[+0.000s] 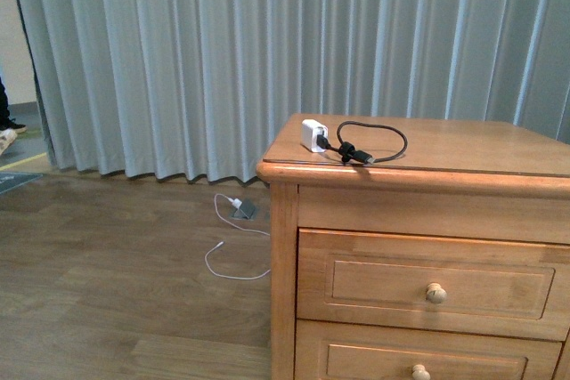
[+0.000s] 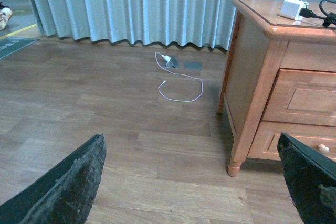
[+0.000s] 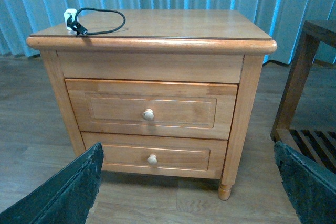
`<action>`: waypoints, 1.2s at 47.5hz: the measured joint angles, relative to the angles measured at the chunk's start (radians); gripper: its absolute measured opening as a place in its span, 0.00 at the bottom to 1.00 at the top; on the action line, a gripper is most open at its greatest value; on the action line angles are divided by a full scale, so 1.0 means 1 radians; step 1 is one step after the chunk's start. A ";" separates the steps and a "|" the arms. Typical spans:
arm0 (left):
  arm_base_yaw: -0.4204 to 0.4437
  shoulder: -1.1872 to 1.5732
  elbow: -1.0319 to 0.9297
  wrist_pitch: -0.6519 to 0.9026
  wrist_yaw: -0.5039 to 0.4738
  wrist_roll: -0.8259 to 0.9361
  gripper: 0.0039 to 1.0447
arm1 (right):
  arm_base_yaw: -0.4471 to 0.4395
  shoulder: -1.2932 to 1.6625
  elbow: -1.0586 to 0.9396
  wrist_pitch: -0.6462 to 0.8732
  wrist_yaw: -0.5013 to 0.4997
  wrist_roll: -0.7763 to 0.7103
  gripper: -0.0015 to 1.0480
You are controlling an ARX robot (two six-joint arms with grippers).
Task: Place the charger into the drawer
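Observation:
The charger (image 1: 315, 135), a white cube with a looped black cable, lies on the cabinet top near its left front corner; it also shows as the charger (image 3: 70, 17) and the charger (image 2: 293, 8). The drawer (image 1: 435, 284) is the upper one with a round pale knob and it is shut; the right wrist view shows the drawer (image 3: 150, 109) head-on. My left gripper (image 2: 191, 182) is open over bare floor, left of the cabinet. My right gripper (image 3: 189, 182) is open, low in front of the cabinet, with nothing between its fingers. Neither arm shows in the front view.
A lower drawer (image 3: 152, 158) sits under the upper one. A thin white cable (image 1: 233, 239) lies on the wooden floor by a floor socket, before the grey curtain (image 1: 267, 51). A dark wooden rack (image 3: 307, 93) stands right of the cabinet.

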 joint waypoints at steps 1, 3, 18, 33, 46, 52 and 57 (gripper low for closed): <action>0.000 0.000 0.000 0.000 0.000 0.000 0.95 | 0.000 0.000 0.000 0.000 0.000 0.000 0.92; 0.000 0.000 0.000 0.000 0.000 0.000 0.95 | 0.000 0.000 0.000 0.000 0.000 0.000 0.92; 0.000 0.000 0.000 0.000 0.000 0.000 0.95 | 0.000 0.000 0.000 0.000 0.000 0.000 0.92; 0.000 0.000 0.000 0.000 0.000 0.000 0.95 | 0.000 0.000 0.000 0.000 0.000 0.000 0.92; 0.000 0.000 0.000 0.000 0.000 0.000 0.95 | 0.000 0.000 0.000 0.000 0.000 0.000 0.92; 0.000 0.000 0.000 0.000 0.000 0.000 0.95 | 0.000 0.000 0.000 0.000 0.000 0.000 0.92; 0.000 0.000 0.000 0.000 0.000 0.000 0.95 | 0.000 0.000 0.000 0.000 0.000 0.000 0.92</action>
